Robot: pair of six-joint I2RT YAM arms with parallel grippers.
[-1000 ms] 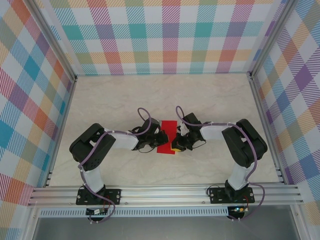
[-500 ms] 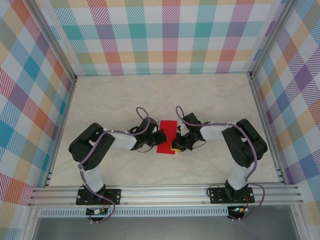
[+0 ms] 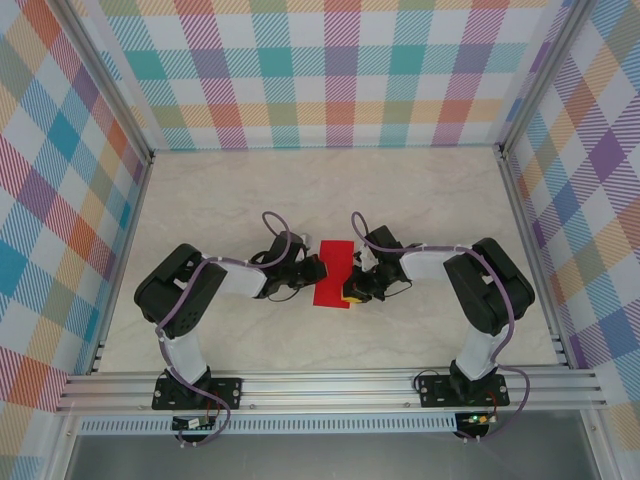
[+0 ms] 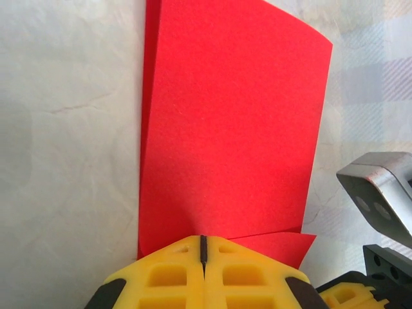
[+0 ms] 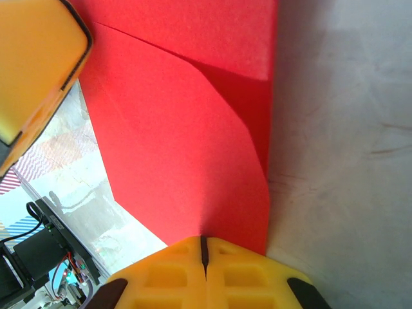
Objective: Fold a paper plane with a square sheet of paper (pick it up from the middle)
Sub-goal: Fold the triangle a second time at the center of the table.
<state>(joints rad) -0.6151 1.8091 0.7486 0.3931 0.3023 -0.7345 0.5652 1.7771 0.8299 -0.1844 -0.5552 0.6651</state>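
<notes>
At table centre, seen from above: thin, bright red paper sheet [image 3: 336,270] on pale marbled tabletop [image 3: 420,190], set between left gripper [image 3: 318,270] and right gripper [image 3: 351,287]. Covered along left edge and at near right corner by gripper bodies, so full outline hard to make out there.

Via left wrist camera: left gripper [image 4: 203,257] with yellow fingertips pressed together, no gap at seam, sliding over left edge of red paper sheet [image 4: 225,129]. Folded into at least two layers, with a lower layer peeking out beside the fingertips. Paper beneath hidden behind yellow fingertips. Cut off at right border of view: grey metal bracket [image 4: 380,193], with black and yellow parts below it too cropped to identify.

Via right wrist camera: right gripper [image 5: 203,257] likewise closed tight, pinching right edge of red paper sheet [image 5: 187,148]. One diagonal crease visible, ending at an angled, shadowed flap. Pinched strip again hidden by fingertips. Blurred and cropped at upper left corner of view: one yellow finger [image 5: 38,64] of left gripper.
</notes>
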